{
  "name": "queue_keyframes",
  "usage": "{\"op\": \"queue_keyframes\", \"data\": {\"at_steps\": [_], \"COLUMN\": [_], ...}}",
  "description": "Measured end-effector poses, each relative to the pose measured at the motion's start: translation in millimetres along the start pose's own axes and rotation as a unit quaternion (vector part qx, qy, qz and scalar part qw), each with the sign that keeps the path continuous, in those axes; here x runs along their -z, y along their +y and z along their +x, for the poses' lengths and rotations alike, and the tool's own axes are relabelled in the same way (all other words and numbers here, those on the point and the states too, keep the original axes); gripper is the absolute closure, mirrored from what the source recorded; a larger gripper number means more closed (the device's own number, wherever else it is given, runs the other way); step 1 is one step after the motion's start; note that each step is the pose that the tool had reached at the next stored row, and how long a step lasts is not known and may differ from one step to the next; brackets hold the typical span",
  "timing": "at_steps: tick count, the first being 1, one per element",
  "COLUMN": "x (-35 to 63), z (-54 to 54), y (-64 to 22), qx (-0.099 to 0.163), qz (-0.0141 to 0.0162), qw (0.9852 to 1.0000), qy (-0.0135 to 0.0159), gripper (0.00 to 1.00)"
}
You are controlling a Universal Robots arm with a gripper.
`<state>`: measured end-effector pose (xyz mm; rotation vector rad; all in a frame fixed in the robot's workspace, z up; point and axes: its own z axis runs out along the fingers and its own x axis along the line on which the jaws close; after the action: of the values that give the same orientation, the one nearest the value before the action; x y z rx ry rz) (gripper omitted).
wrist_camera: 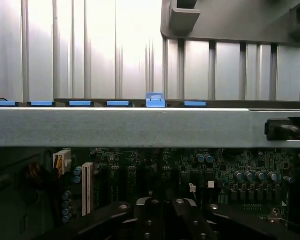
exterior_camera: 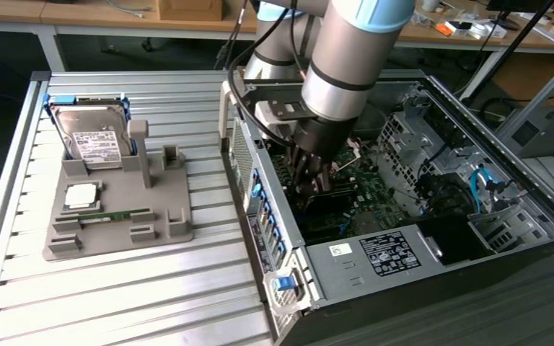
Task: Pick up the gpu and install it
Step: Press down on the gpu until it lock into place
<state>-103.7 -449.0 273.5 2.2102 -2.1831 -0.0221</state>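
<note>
Gpu [exterior_camera: 327,200] inside case [exterior_camera: 508,180] (label [exterior_camera: 385,252] text unreadable)

Green motherboard [exterior_camera: 374,191]; grey holder [exterior_camera: 113,209]; blue clips [wrist_camera: 80,103].

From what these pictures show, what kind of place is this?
Probably a lab or workshop for robot computer assembly. An open desktop computer case lies on a slatted metal table, a grey fixture holds a hard drive and a memory stick, and cluttered workbenches stand behind.

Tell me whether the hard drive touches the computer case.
Apart. The exterior view shows the hard drive standing in the grey holder, with bare slatted table between it and the computer case.
</note>
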Motion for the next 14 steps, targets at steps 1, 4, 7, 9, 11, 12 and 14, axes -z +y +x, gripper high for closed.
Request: {"op": "queue_keyframes", "data": {"at_steps": [1, 4, 7, 9, 11, 12, 14], "x": [-0.1, -0.5, -1.5, -2.4, -3.6, -3.8, -4.0], "z": [0.6, 1.4, 1.5, 1.5, 1.4, 1.5, 1.5], "y": [0.1, 0.1, 0.1, 0.1, -0.1, -0.1, -0.2], "qx": [0.001, 0.004, 0.008, 0.011, 0.014, 0.015, 0.016], "qz": [0.0, 0.0, 0.0, 0.0, 0.0004, 0.0002, 0.0001], "qw": [1.0, 1.0, 1.0, 0.9999, 0.9999, 0.9999, 0.9999], "qy": [0.0001, 0.0002, 0.0005, 0.0006, 0.0004, 0.0006, 0.0008], "gripper": [0.89, 0.89, 0.89, 0.89, 0.89, 0.89, 0.89]}}
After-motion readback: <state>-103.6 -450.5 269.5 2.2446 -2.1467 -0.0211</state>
